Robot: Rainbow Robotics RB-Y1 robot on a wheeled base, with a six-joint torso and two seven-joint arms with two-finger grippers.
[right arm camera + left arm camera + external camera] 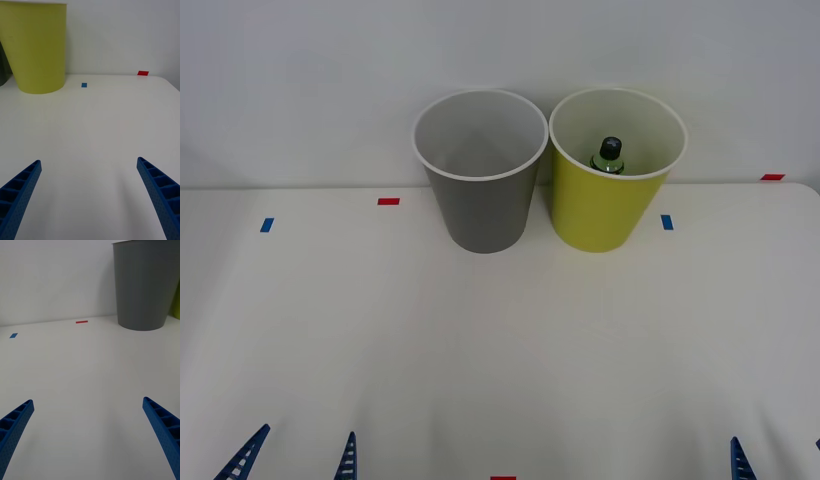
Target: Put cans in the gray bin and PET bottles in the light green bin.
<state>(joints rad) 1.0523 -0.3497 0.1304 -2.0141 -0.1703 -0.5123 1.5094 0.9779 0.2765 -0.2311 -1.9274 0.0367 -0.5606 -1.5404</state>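
- In the front view we see the left gripper (298,455) at the bottom left of the frame, its two blue ribbed fingers spread wide with nothing between them.
- The left wrist view confirms this: one finger (15,427) and its mate sit far apart over bare white table.
- We see the right gripper (90,195) equally wide and empty in its own wrist view; in the front view one of its fingertips (741,460) pokes in at the bottom right corner.
- Between the grippers and the bins lies a broad stretch of the white table (500,350), unobstructed across the middle of the front view.
- Small tape marks dot the surface: a blue mark (267,225) at left, a red mark (388,201) nearer the bins, another blue mark (667,222) at right, and a red mark (772,177) at the table's far right edge.
- The gray bin (480,205) stands upper centre, upright, its white rim open and nothing visible inside.
- The light green bin (608,210) stands just to its right, the two rims nearly touching.
- The PET bottle (608,155) stands inside the light green bin; we see its black cap and a bit of its neck below the rim.
- Behind both bins rises a plain white wall (300,90), close to the table's far edge.
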